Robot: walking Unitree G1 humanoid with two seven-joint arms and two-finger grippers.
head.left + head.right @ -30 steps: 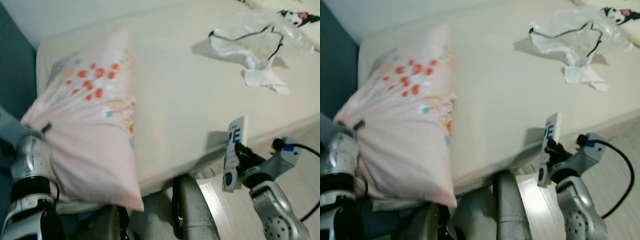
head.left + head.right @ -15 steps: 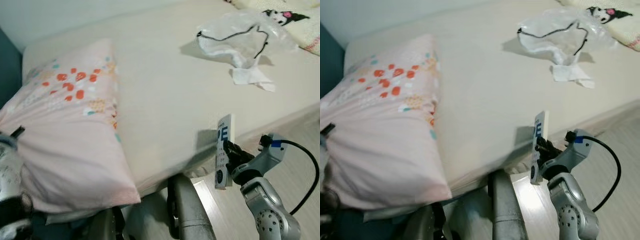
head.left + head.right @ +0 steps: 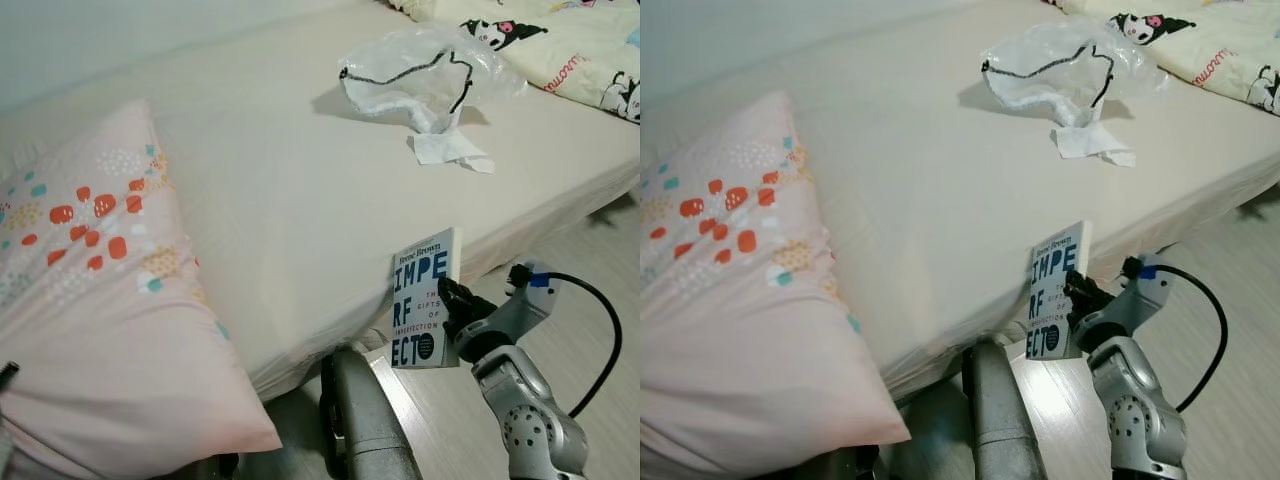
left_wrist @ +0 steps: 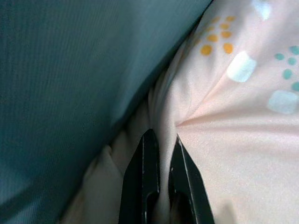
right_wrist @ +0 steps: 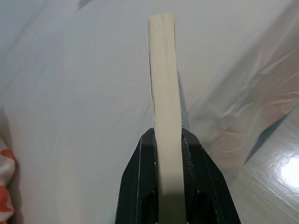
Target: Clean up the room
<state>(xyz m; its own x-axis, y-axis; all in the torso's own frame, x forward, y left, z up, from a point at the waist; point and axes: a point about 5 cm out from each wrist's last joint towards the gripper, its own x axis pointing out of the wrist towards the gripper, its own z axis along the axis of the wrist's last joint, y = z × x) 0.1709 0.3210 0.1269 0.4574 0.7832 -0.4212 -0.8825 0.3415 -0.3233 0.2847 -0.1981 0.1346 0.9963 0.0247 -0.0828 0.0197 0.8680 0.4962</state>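
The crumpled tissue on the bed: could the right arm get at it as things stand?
Probably not yet: the right gripper is shut on a book below the mattress edge, while the tissue lies far up the bed.

A bed (image 3: 300, 190) with a cream sheet spans the scene. On it lie a pink dotted pillow (image 3: 100, 300) at near left, a clear plastic bag (image 3: 425, 75) with a white tissue (image 3: 450, 150) at far right, and a cartoon-printed blanket (image 3: 560, 50) at the far right corner.

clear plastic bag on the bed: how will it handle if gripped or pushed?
The plastic bag lies crumpled and thin on the mattress, so it is probably floppy and very light. A push would likely crumple or slide it. Its glossy film may slip in the jaws.
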